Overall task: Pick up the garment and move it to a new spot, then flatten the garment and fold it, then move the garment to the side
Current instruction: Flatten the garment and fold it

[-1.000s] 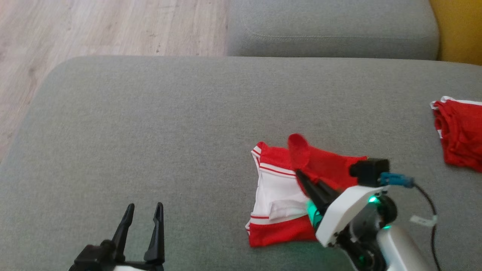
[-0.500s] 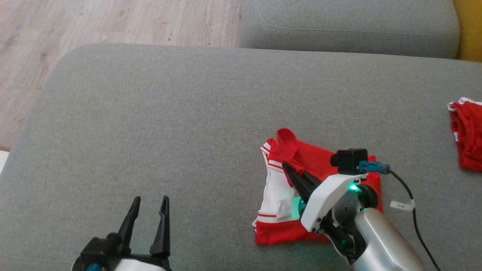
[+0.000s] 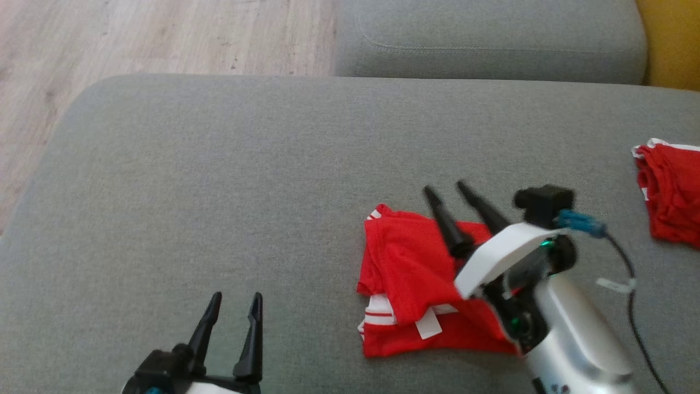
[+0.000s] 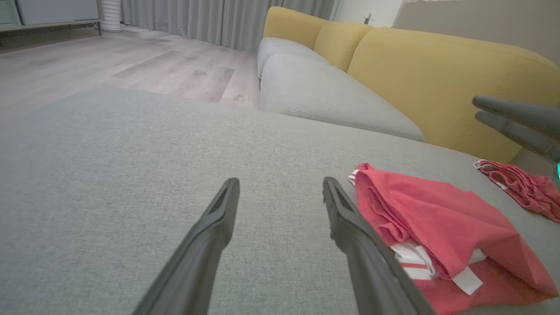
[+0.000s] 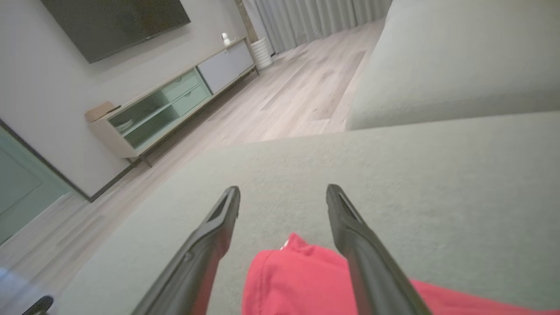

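Observation:
The garment [image 3: 413, 273] is red with white striped trim and lies folded over on the grey cushion [image 3: 219, 180], right of centre; it also shows in the left wrist view [image 4: 437, 223] and as a red edge [image 5: 297, 280] low in the right wrist view. My right gripper [image 3: 444, 190] hangs open just above the garment's far edge, with nothing between its fingers [image 5: 218, 227]. My left gripper [image 3: 236, 298] stands open over bare cushion at the lower left, apart from the garment, its fingers [image 4: 350, 223] empty.
A second red garment [image 3: 670, 191] lies crumpled at the cushion's right edge. A grey seat cushion [image 3: 486, 44] and a yellow backrest [image 4: 437, 74] stand beyond. Wooden floor [image 3: 136, 38] lies off the far-left edge. A low TV cabinet [image 5: 175, 100] stands across the room.
My right gripper has opened and let go of the red flap, which now lies folded over the white part. It has moved toward the far side. The camera shifted slightly.

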Robot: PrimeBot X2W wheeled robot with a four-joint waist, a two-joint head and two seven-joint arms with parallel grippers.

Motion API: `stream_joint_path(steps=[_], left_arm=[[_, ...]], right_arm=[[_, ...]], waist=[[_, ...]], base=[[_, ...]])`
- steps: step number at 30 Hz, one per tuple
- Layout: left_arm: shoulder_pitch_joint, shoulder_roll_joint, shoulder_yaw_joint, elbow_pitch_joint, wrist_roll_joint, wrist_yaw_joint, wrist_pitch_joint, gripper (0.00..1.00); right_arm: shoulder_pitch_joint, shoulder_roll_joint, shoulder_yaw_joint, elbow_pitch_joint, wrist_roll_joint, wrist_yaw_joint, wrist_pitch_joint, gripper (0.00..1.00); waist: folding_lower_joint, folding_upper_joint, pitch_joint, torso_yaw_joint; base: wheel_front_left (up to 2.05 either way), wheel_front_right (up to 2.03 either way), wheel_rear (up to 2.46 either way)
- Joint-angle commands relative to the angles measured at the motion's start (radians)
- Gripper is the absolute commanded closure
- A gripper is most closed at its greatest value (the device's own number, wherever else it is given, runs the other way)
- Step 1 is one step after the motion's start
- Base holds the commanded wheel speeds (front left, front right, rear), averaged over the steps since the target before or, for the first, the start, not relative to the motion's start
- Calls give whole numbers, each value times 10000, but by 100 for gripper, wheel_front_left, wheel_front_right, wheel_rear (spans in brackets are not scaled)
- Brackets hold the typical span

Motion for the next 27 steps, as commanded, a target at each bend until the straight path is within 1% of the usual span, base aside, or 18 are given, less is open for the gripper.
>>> stream_joint_path(steps=[1,7,12,16,19,22,27], left_arm=[[-595,5,258,-254,95,-2,-40,0],[-630,-28,159,-277,128,4,-30,0],[-689,-33,114,-280,143,-12,-34,0],[-736,-26,107,-263,133,-16,-33,0],[-766,-17,110,-241,119,-10,-36,0],[-789,-29,89,-242,119,-9,-40,0],[-763,-18,76,-223,101,5,-49,0]], right_arm=[[-379,14,-130,-486,-342,67,-186,0],[82,14,-1358,-1338,-1944,67,-229,0],[772,14,-1744,-1909,-3103,67,-67,0],[1336,14,-1789,-2130,-3596,67,37,0],[1680,14,-1782,-2050,-4007,67,-114,0],[1873,14,-1697,-1972,-4068,67,-290,0],[2169,14,-1258,-1878,-3912,67,-355,0]], waist=[[0,0,-10,-54],[0,0,35,-173],[0,0,120,-178],[0,0,176,-149],[0,0,213,-128],[0,0,221,-91],[0,0,231,-55]], base=[[0,0,0],[0,0,0],[0,0,0],[0,0,0],[0,0,0],[0,0,0],[0,0,0]])
